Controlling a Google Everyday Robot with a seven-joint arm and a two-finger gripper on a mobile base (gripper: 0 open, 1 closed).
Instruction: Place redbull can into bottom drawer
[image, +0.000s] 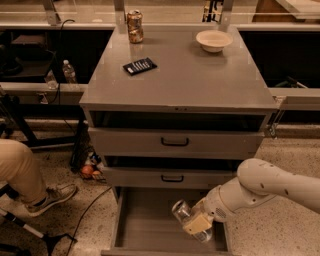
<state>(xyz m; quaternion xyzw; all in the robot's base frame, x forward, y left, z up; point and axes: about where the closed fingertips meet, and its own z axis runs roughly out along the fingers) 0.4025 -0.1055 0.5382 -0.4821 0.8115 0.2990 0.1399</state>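
Observation:
The redbull can (181, 210), slim and silver, lies tilted in my gripper (196, 223) low over the right part of the open bottom drawer (145, 227). The gripper's tan fingers are shut on the can's middle, and its top end points up and left. The white arm (260, 187) reaches in from the right. The drawer floor is plain grey with nothing else on it.
The two upper drawers (175, 142) (172, 178) are shut. On the cabinet top stand a bronze can (134, 26), a white bowl (213, 40) and a flat black snack bar. A person's leg and shoe (47, 198) are on the left, with cables on the floor.

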